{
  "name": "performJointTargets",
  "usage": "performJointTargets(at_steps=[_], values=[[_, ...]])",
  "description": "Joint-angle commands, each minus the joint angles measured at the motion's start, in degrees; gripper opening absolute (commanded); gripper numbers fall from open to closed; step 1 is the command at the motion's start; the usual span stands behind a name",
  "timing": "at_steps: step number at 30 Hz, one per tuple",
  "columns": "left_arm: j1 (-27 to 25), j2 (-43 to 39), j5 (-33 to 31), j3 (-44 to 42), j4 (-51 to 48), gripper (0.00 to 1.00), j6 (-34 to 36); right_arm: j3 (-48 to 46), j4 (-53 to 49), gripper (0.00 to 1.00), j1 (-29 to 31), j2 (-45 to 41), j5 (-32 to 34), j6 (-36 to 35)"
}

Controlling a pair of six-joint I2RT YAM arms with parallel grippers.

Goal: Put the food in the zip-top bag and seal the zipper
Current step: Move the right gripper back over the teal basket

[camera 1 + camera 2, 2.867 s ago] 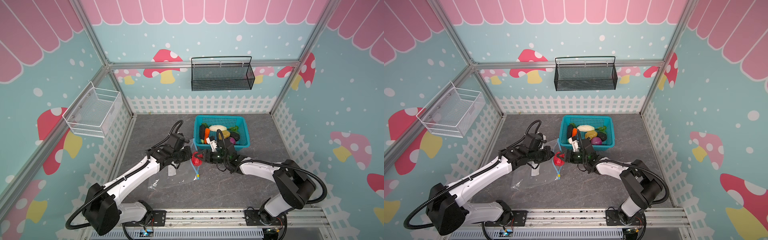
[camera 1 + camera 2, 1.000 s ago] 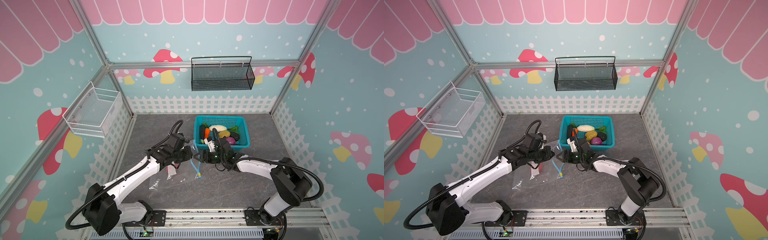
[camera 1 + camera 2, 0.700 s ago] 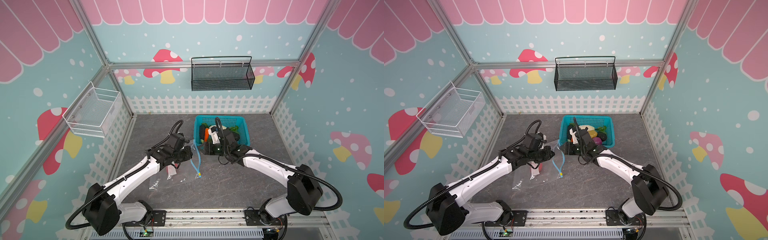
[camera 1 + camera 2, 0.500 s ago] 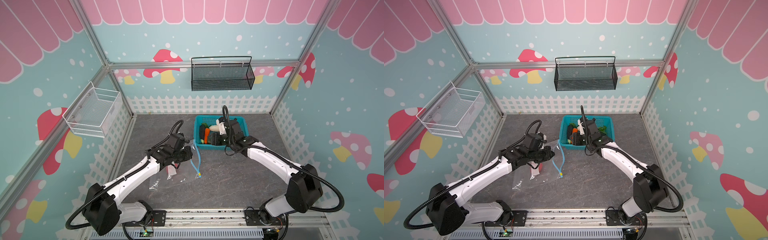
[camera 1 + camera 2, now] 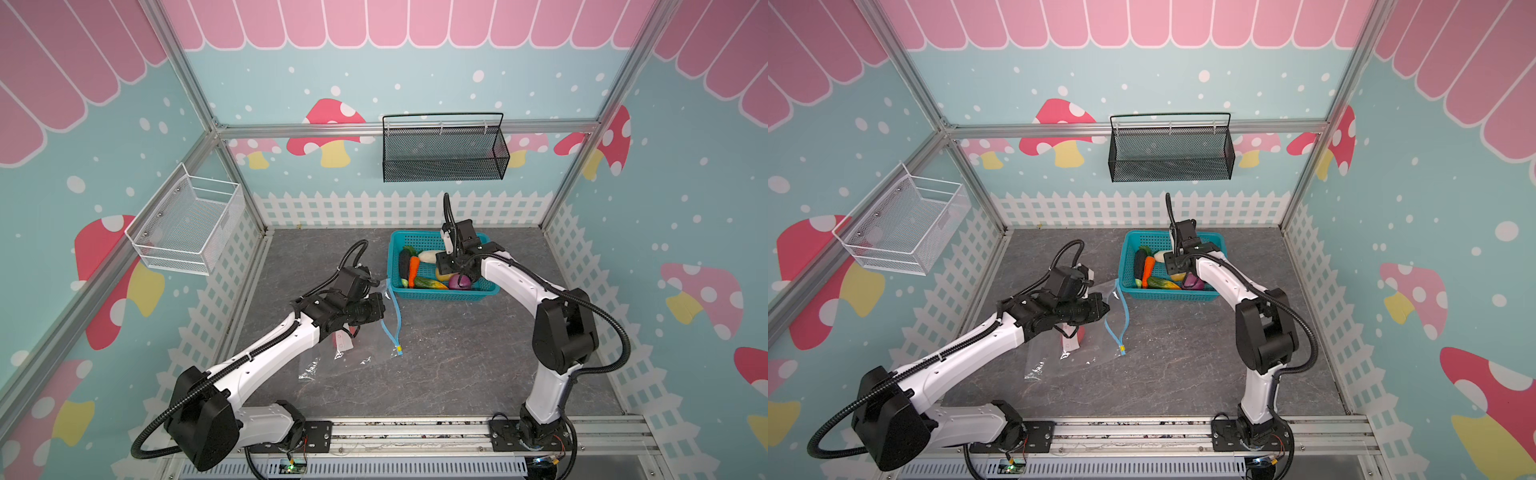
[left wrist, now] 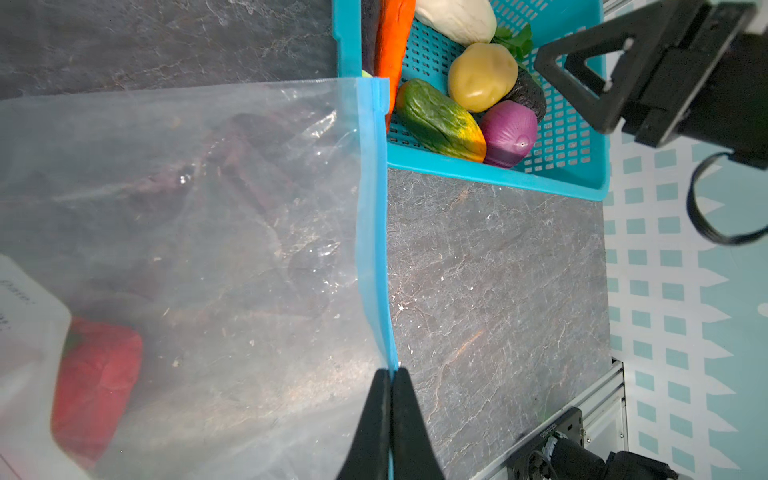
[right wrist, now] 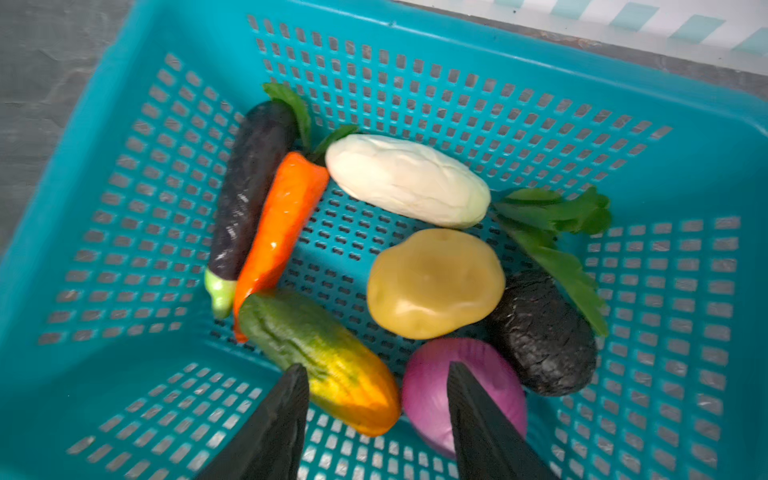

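Looking into a booth with a black mesh basket [image 5: 444,162] hanging on the teal back wall. Running behind that basket's top, a horizontal aluminium bar [image 5: 257,132], meeting slanted aluminium posts [image 5: 178,62] on either side of it. Crossing the wall tops above the basket, a pink scalloped band [image 5: 374,20]. Flanking the basket, printed red mushrooms [image 5: 332,120]. Lining the wall foot below it, a white picket-fence print [image 5: 353,208]. Jutting from the side wall left of the basket, a white wire basket [image 5: 187,226]. Lying well below the basket, a grey marbled floor slab [image 5: 457,365], ending at a front aluminium rail [image 5: 415,432]. Bathing in soft, even light.
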Motion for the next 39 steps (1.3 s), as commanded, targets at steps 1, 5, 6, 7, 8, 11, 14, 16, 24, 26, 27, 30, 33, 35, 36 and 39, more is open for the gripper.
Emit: performJointTargets(at_steps=[1, 5, 6, 7, 8, 11, 14, 16, 24, 26, 27, 30, 33, 35, 36, 39], values=[[-0.06, -0.14, 0.39, 0.05, 0.60, 0.00, 1.11, 3.07, -5.54, 0.63, -2.87, 4.46, 1.15, -3.19], [0.02, 0.13, 0.47, 0.09, 0.62, 0.00, 1.11, 4.61, -4.72, 0.75, -3.72, 6.82, -0.91, -3.21], [-0.08, 0.28, 0.59, 0.17, 0.65, 0.00, 1.11, 5.16, -4.72, 0.77, -3.80, 7.58, -0.78, -3.09], [0.00, 0.36, 0.62, 0.12, 0.68, 0.00, 1.11, 5.65, -4.82, 0.79, -3.98, 8.33, -0.74, -2.99], [-0.04, 0.39, 0.70, 0.15, 0.63, 0.00, 1.12, 5.93, -4.81, 0.80, -4.14, 8.85, -0.89, -2.83], [-0.06, 0.54, 0.87, 0.18, 0.60, 0.00, 1.19, 6.02, -4.65, 0.82, -4.34, 9.68, -1.87, -1.79], [0.00, 0.68, 0.82, 0.21, 0.59, 0.00, 1.16, 5.88, -3.59, 0.83, -4.34, 10.25, -4.04, -1.58], [0.00, 0.93, 0.95, 0.49, 0.62, 0.00, 1.29, 6.33, -3.40, 0.84, -4.34, 10.66, -4.17, -2.05], [-0.07, 1.77, 1.58, 1.23, 0.41, 0.00, 1.20, 7.93, -2.42, 0.93, -4.34, 13.06, -5.59, -4.30], [-0.07, 1.66, 1.66, 1.18, 0.41, 0.00, 1.12, 8.44, -2.54, 0.94, -4.36, 13.73, -4.56, -4.31], [-0.03, 1.67, 1.59, 1.22, 0.41, 0.00, 1.12, 8.79, -2.62, 0.94, -4.34, 14.08, -4.34, -4.35], [-0.04, 1.52, 1.49, 1.19, 0.27, 0.00, 1.12, 9.46, -2.67, 0.95, -4.34, 14.91, -3.81, -4.31], [-0.04, 1.63, 1.49, 1.19, 0.33, 0.00, 1.11, 10.28, -2.78, 0.98, -4.34, 16.10, -3.90, -4.31], [-0.07, 1.71, 1.49, 1.15, 0.33, 0.00, 1.02, 10.86, -2.83, 0.98, -4.32, 16.87, -3.90, -4.23], [-0.04, 1.82, 1.49, 1.16, 0.33, 0.00, 1.07, 11.24, -2.98, 0.99, -4.31, 17.28, -3.81, -4.14], [-0.02, 1.87, 1.43, 1.14, 0.33, 0.00, 1.07, 12.42, -3.27, 0.98, -4.27, 18.48, -3.75, -3.96]])
